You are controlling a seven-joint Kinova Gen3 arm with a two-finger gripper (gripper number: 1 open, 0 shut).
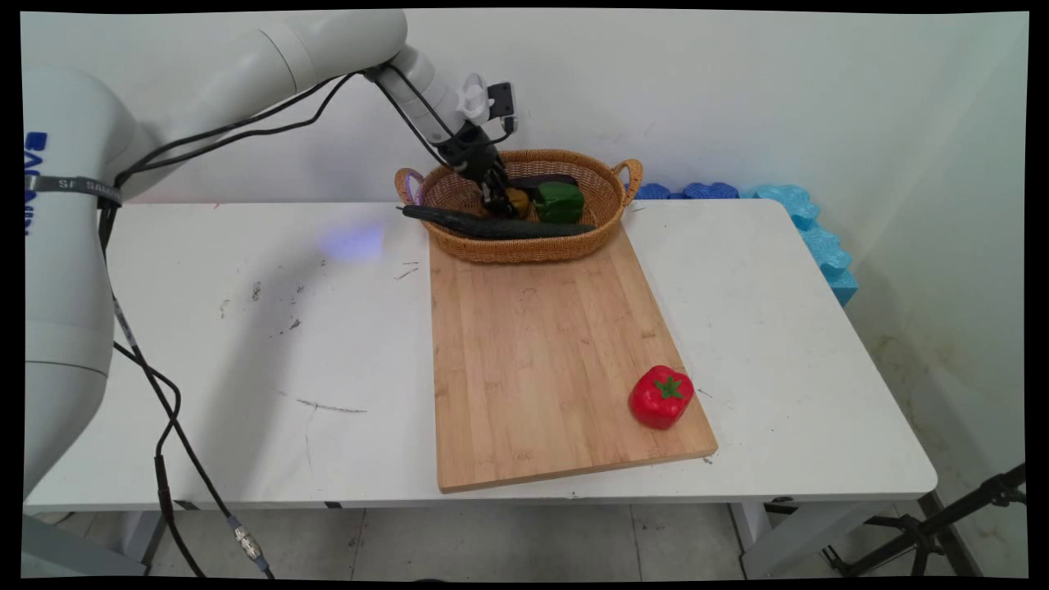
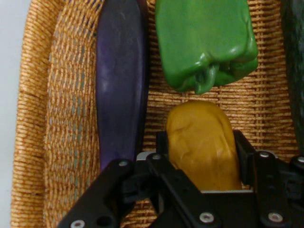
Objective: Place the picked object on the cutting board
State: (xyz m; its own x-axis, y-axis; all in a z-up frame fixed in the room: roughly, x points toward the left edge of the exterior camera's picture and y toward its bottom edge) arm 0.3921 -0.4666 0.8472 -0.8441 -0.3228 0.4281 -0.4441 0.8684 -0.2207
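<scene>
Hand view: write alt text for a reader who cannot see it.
The black gripper is closed around a yellow-orange vegetable inside a woven basket. Just beyond it lies a green bell pepper, with a long purple eggplant beside both along the basket's wall.

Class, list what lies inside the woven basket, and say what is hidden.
Inside the basket: a green pepper, a purple eggplant, a yellow piece between the gripper fingers. A cucumber rests across its rim. The yellow piece's underside is hidden.
</scene>
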